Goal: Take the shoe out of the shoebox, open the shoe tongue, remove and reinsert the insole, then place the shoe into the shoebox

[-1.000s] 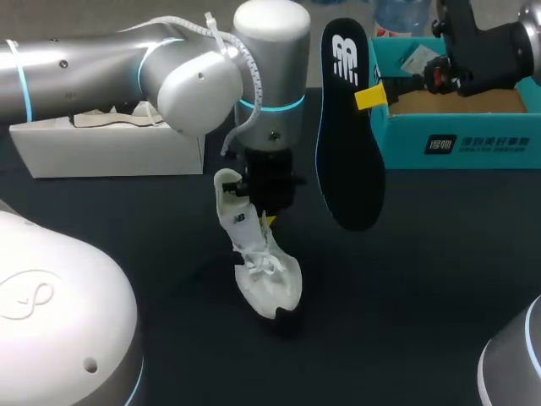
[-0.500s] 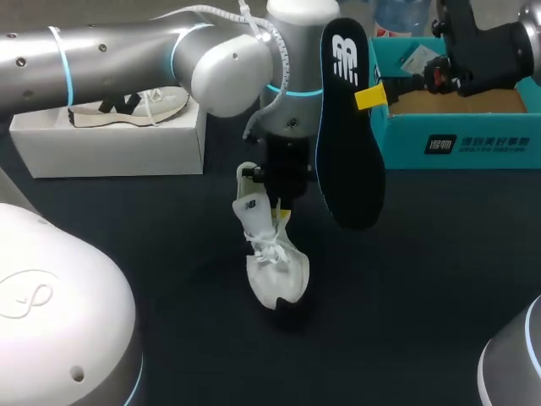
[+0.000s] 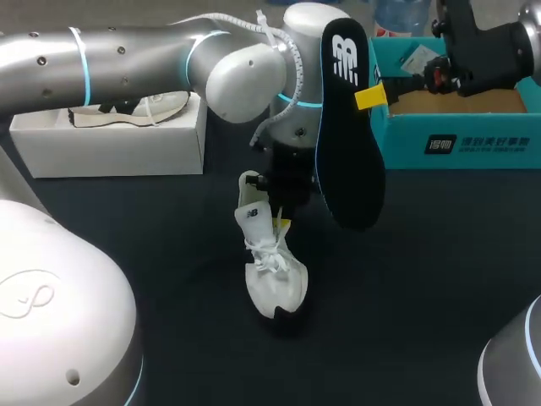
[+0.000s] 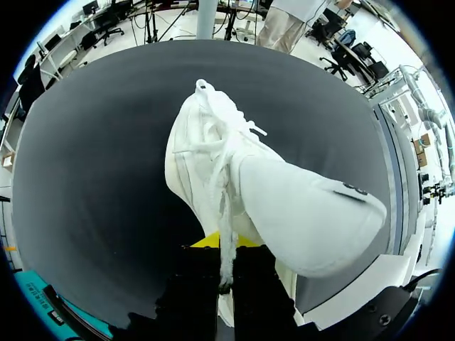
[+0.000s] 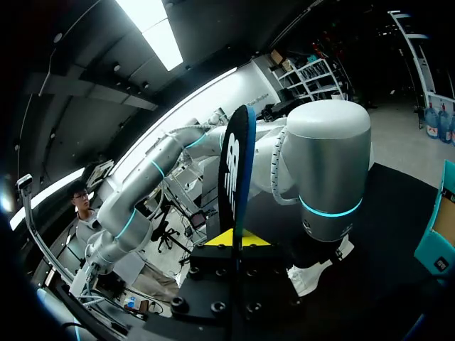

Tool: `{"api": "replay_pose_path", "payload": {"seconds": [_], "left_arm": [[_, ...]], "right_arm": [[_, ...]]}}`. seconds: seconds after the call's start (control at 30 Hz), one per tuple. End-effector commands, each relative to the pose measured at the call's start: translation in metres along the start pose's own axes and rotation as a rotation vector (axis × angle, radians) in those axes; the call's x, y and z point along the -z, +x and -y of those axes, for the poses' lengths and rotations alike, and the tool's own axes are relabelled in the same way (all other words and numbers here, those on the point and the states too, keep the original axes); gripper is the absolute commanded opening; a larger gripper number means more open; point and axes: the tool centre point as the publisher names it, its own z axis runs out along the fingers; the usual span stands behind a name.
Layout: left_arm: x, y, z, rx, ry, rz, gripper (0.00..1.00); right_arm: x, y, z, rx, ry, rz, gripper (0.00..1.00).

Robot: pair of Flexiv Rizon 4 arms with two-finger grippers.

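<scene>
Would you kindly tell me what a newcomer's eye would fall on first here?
The black insole, held upright in the right gripper beside the teal shoebox, stands out first. Next comes the white shoe, its toe on the dark table and its top held by the left gripper.

Left hand (image 4: 226, 249) partly hidden by shoe (image 4: 213, 163), insole (image 5: 234, 170) edge buried in right hand (image 5: 233, 241), shoebox (image 3: 456, 145) cropped at edge
</scene>
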Motion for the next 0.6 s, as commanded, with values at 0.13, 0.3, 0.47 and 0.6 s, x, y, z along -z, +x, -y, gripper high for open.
{"api": "replay_pose_path", "payload": {"seconds": [0.13, 0.3, 0.47, 0.6], "left_arm": [[-0.006, -0.011, 0.000, -0.050, 0.021, -0.015, 0.00], [-0.007, -0.014, 0.004, -0.112, 0.040, -0.021, 0.00], [-0.008, -0.015, 0.010, -0.150, 0.027, -0.044, 0.00], [-0.012, -0.018, 0.009, -0.142, 0.032, -0.052, 0.00]], "right_arm": [[-0.001, -0.001, -0.001, -0.001, 0.002, 0.000, 0.00], [-0.001, -0.001, -0.001, -0.001, 0.002, 0.000, 0.00], [-0.001, -0.001, -0.001, -0.001, 0.002, 0.000, 0.00], [-0.001, -0.001, -0.001, -0.001, 0.002, 0.000, 0.00]]}}
